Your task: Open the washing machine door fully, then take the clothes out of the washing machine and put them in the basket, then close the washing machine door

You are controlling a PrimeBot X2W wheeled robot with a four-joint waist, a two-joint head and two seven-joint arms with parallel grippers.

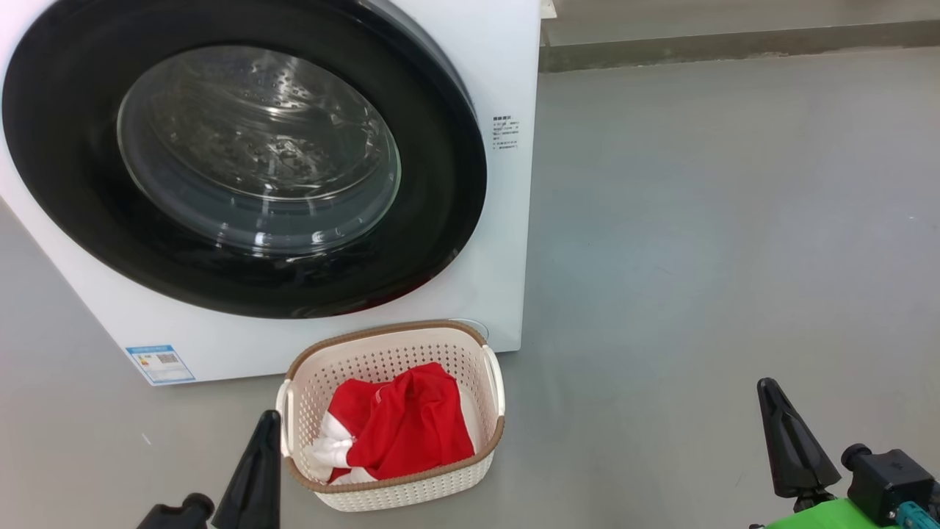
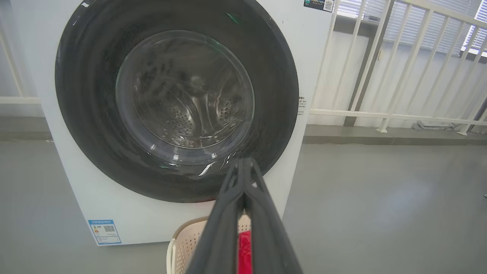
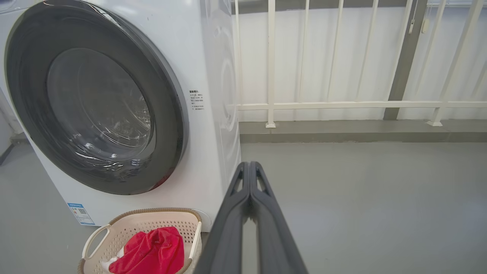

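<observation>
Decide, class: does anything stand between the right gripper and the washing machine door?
Nothing visible does. Only bare floor lies between the right gripper and the closed washing machine door. The basket, holding the clothes, stands on the floor below the door, off to the gripper's left.

Left and right jaws closed (fingers (image 3: 228, 228) touching).

- The washing machine (image 1: 505, 242), a white front-loader, carries a blue label low on its front.
- The washing machine door (image 1: 73, 169), black-rimmed with a clear glass bowl, sits closed.
- The basket (image 1: 382, 334), cream, perforated and brown-rimmed, stands upright just before the machine.
- The clothes (image 1: 407, 430), red with white trim, lie bunched inside the basket.
</observation>
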